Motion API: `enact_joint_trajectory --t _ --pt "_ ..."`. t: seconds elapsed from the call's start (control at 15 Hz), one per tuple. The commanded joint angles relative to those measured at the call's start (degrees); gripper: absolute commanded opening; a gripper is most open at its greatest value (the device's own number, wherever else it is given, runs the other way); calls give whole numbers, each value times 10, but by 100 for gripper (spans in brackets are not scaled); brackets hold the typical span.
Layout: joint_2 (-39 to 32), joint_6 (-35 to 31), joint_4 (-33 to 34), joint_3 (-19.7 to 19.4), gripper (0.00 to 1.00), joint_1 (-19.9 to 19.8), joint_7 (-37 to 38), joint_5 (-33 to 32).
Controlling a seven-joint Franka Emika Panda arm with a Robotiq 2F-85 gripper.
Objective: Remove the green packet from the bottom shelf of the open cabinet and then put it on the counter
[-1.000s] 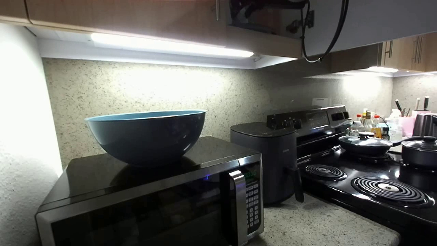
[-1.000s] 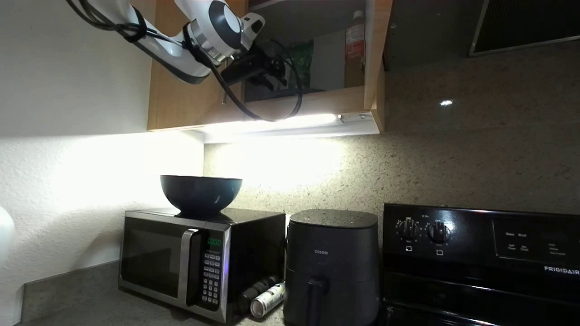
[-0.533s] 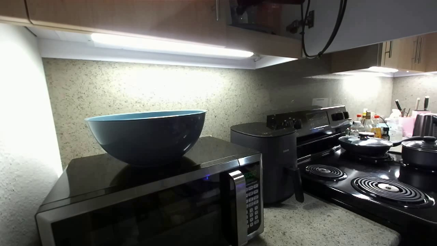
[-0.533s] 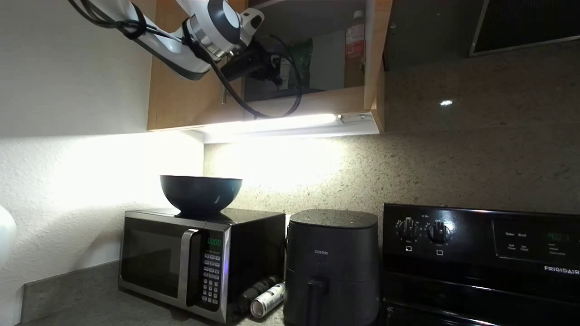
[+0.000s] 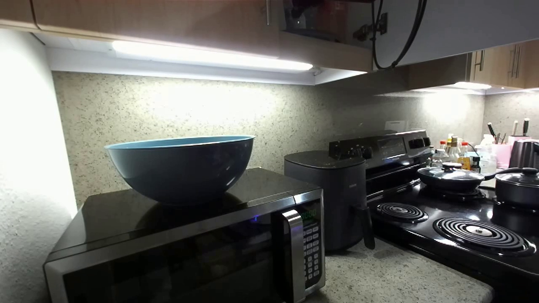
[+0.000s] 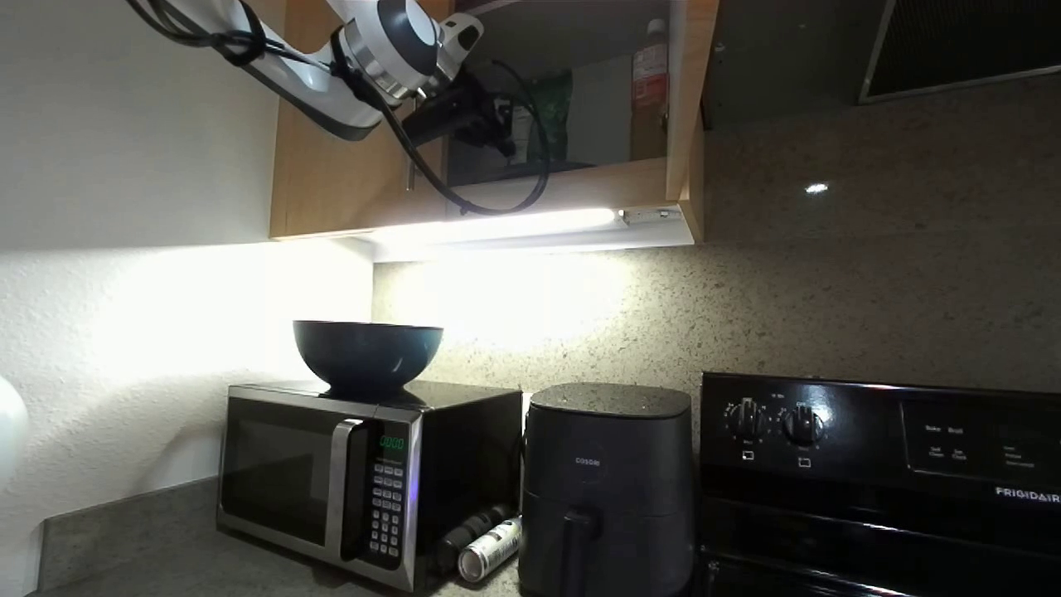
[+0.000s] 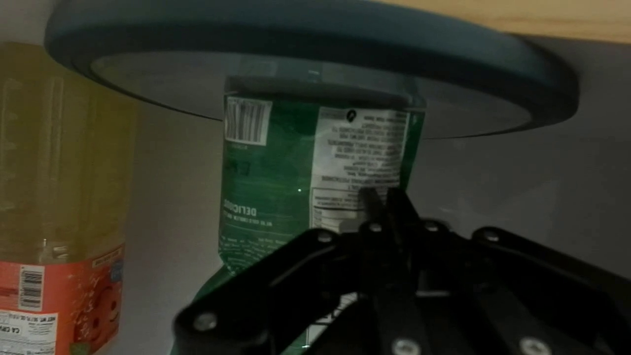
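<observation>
Standing on a grey-rimmed disc (image 7: pixel 305 25), the green packet (image 7: pixel 268 177) faces closed fingers (image 7: pixel 402 209), likely there to extract it, grip unclear.

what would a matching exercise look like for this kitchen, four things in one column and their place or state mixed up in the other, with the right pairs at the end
Things
1. bowl
2. green packet
3. air fryer
4. microwave

Place or state
A. inside the open cabinet
B. has a display lit with green digits
C. sitting on top of the microwave
D. between the microwave and the stove

Right pairs: 1-C, 2-A, 3-D, 4-B
</observation>
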State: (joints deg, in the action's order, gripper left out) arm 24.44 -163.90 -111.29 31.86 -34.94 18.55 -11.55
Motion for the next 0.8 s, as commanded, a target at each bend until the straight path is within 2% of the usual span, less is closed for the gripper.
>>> enact_joint_trajectory --t 0.0,0.13,0.47,0.67,0.73 --pt "-4 4 1 -5 36 10 -4 8" --pt "-3 1 3 6 47 -9 13 -1" --pt "-5 -5 2 15 78 -26 21 -10" --pt "-11 -48 5 60 97 -91 49 -54" --pt "-14 -55 8 79 99 -112 58 -65"
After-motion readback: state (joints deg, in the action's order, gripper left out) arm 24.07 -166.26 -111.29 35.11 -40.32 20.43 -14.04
